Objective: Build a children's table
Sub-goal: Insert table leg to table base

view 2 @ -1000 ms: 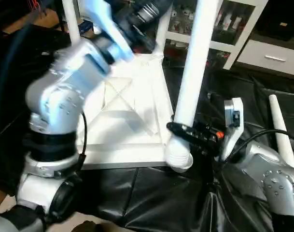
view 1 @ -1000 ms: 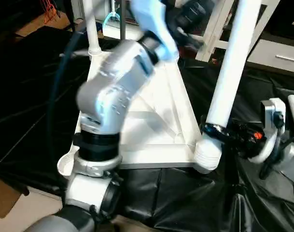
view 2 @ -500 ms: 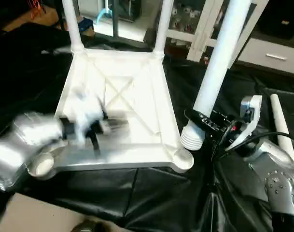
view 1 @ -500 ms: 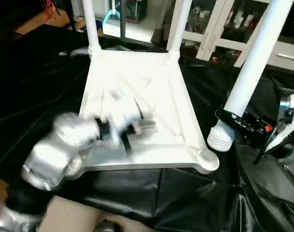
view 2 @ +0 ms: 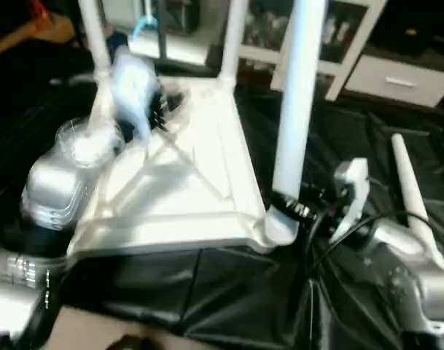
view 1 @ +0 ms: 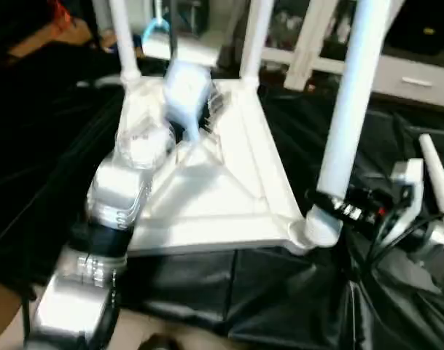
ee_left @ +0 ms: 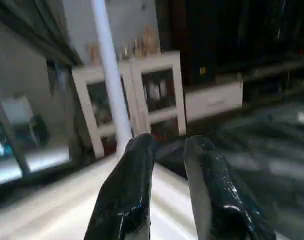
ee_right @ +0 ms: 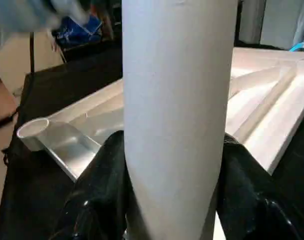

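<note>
The right gripper (ee_right: 166,200) is clamped around a white leg (view 1: 349,109), now held with its ribbed foot just beside the near-right corner socket (view 1: 309,232) of the upturned table top (view 1: 207,197). The left gripper (ee_left: 166,165), fingers slightly apart and empty, has swung over the far ribs. A fourth leg (view 2: 411,197) lies on the black sheet.

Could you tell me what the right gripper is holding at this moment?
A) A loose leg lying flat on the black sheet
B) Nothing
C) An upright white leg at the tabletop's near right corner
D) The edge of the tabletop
C: the right gripper is clamped around the foot of an upright white leg held just beside the near right corner socket of the upturned tabletop; the right wrist view shows its black fingers on either side of the tube.
</note>
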